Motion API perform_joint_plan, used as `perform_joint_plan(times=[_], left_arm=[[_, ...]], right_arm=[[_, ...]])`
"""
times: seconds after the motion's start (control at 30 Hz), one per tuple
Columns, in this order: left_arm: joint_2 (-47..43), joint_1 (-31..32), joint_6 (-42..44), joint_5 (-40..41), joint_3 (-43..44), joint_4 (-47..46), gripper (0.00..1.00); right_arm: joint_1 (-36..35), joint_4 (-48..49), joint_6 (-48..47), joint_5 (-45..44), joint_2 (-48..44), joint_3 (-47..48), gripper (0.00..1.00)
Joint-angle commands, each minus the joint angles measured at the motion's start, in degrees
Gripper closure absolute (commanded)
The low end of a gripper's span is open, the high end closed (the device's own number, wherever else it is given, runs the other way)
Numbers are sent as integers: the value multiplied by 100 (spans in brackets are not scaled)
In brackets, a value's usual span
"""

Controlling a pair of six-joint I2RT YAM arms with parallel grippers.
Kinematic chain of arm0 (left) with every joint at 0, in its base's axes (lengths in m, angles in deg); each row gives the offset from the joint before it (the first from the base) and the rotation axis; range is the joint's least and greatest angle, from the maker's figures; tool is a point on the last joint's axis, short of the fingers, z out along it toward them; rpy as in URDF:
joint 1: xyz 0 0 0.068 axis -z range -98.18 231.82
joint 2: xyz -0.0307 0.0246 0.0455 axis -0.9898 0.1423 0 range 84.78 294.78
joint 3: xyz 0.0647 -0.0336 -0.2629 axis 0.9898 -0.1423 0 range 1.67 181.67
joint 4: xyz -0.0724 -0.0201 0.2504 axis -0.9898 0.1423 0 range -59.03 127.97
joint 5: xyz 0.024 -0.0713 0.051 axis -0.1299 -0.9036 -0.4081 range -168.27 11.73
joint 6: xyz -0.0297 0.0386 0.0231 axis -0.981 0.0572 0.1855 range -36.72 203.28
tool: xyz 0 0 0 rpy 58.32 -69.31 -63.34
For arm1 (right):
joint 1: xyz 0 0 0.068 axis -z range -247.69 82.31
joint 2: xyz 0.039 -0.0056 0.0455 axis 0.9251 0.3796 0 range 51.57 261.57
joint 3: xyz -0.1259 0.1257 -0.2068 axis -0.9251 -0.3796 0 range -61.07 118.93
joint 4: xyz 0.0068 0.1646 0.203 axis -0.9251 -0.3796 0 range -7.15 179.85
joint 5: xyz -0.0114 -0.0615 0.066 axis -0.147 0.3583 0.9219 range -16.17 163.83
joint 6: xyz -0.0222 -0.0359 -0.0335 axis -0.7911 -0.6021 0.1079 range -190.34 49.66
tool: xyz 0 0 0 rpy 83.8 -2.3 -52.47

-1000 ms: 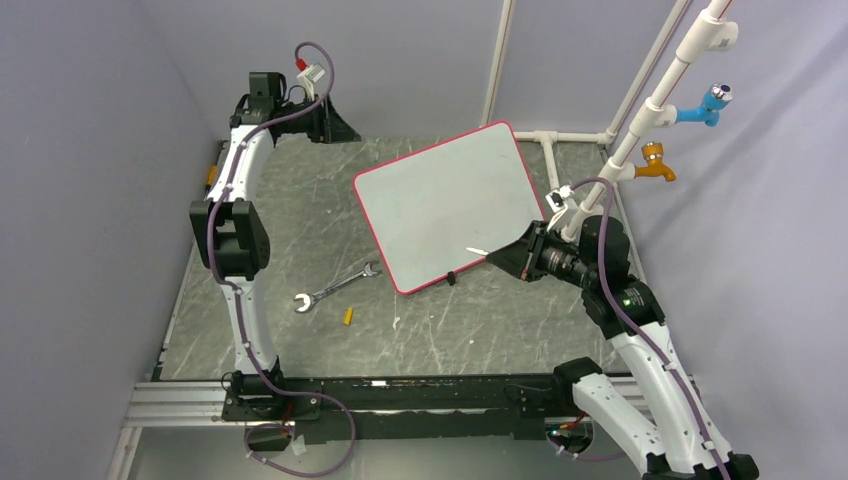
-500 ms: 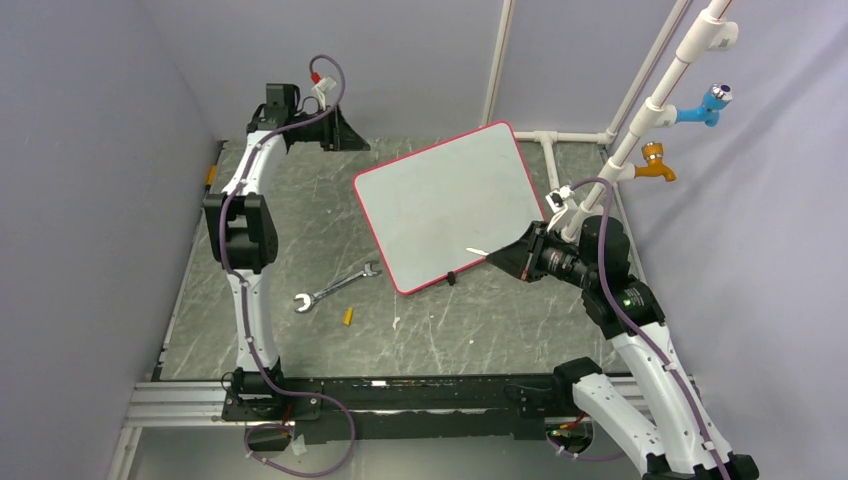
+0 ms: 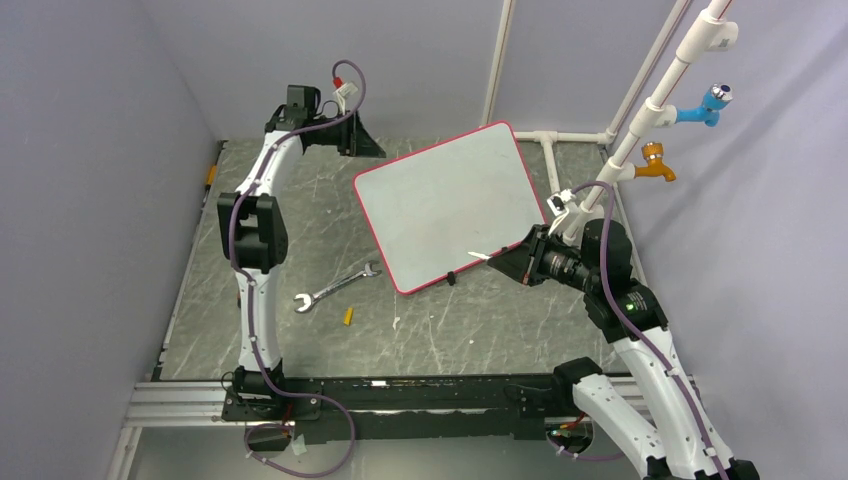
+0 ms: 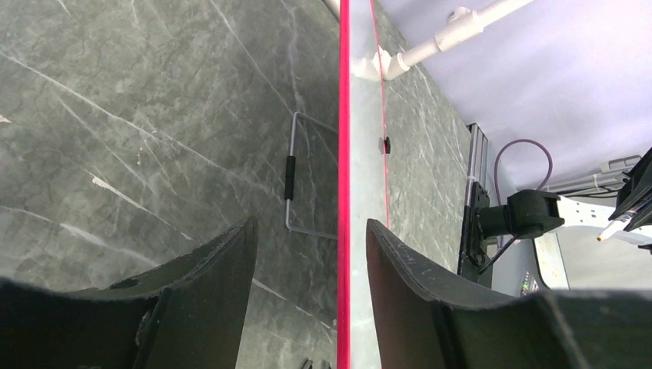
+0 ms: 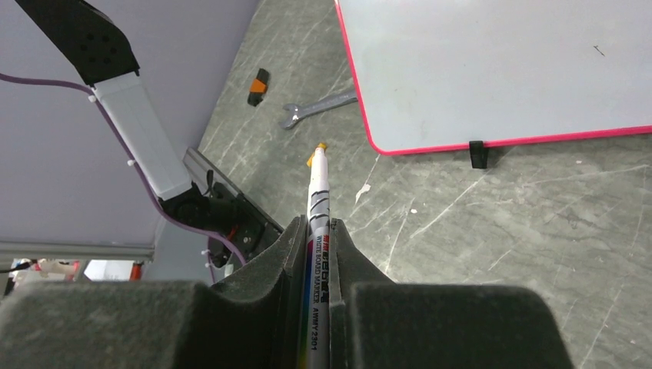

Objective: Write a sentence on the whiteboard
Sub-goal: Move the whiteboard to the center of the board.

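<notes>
The right gripper [image 5: 317, 227] is pressed together on a white marker [image 5: 318, 192]. The marker's orange tip points out past the fingers. Seen from above, that tip hangs just over the near edge of the whiteboard [image 3: 440, 200], close to one small black clip foot [image 3: 451, 277]. I cannot tell whether the tip touches the surface.

The left gripper [image 4: 310, 231] is spread, with a finger on each side of the board's thin red rim [image 4: 343, 154]. The rim runs up between the jaws, nearer one finger than the other, and neither finger seems to touch it yet. A wire stand [image 4: 291, 178] shows behind the board.

The change is on the left. Over the last second the left arm has swung from the far left corner of the table [image 3: 200, 340] rightward, and its gripper [image 3: 370, 148] now sits at the board's far left corner. Its jaws have narrowed a little on the way. The right arm has hardly moved.

The whiteboard stands tilted in the far right part of the table. Its face bears one small dark mark, but no sentence is visible.

To my eye the left arm is about to steady the board, so that writing can begin. The writing itself looks not yet started.

A wrench [image 3: 338, 286] and a small orange cap [image 3: 348, 316] lie on the table to the near left of the board.
</notes>
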Motion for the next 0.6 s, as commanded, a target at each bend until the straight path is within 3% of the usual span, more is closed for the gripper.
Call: perform_joint_plan(times=[0.0,0.33,0.57], left_arm=[[133,114,248,-183,286,93,43],[37,246,38,-458,106,-212,40],[305,499,121,-411,292,-20,50]], right_arm=[[18,-29,-136,6,-95,31,100],[15,-71,-182,5,-131,5,100],[13,-37,-154,61,-142,-12,100]])
